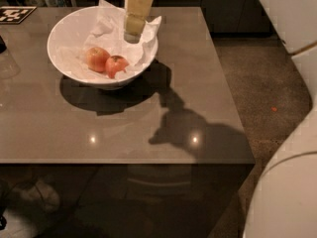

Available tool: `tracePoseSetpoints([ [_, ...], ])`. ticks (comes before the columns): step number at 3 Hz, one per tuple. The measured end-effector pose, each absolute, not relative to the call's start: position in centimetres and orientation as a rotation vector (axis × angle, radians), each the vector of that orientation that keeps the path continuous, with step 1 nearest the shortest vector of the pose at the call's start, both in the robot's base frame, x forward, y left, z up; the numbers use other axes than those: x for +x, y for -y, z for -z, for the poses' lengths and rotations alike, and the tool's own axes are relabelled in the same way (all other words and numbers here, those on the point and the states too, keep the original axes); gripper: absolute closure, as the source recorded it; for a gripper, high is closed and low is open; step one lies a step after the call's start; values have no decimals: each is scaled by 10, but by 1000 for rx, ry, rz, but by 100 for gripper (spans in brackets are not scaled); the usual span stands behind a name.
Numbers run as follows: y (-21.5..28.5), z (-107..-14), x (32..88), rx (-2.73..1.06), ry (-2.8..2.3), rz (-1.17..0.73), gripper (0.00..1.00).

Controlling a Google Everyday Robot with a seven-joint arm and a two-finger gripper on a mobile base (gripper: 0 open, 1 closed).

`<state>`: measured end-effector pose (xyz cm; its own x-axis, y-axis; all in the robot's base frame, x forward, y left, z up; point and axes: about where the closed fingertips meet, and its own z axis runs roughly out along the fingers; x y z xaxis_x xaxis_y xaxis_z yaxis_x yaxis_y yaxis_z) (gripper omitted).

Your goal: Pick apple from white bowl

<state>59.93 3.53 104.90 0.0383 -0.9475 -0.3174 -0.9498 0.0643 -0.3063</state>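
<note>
Your gripper point(132, 32) hangs above the bowl point(58, 33), offset from the apple point(116, 65), likely staged for descent. Can't tell whether it's apart or together.

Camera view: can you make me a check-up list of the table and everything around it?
Surface: grey table, glossy, with shadows on it.
Job's things: apple in the white bowl, beside a paler apple, on crumpled paper.
Clutter: black-and-white marker at the far left corner.
Grippers: gripper hangs above the bowl's far right side, apart from the apple.
Cables: nothing seen.
Surroundings: floor, dark cabinets, white robot body on the right.
</note>
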Motion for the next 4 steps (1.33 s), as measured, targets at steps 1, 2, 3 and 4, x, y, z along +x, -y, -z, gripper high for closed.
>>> tracePoseSetpoints([
  [1, -52, -1039, 614, -1882, -1893, -42, 0],
  [2, -82, -1022, 634, -1924, -1876, -90, 0],
  [3, -111, -1003, 660, -1924, -1864, -140, 0],
  [4, -115, -1001, 665, -1909, -1852, -140, 0],
])
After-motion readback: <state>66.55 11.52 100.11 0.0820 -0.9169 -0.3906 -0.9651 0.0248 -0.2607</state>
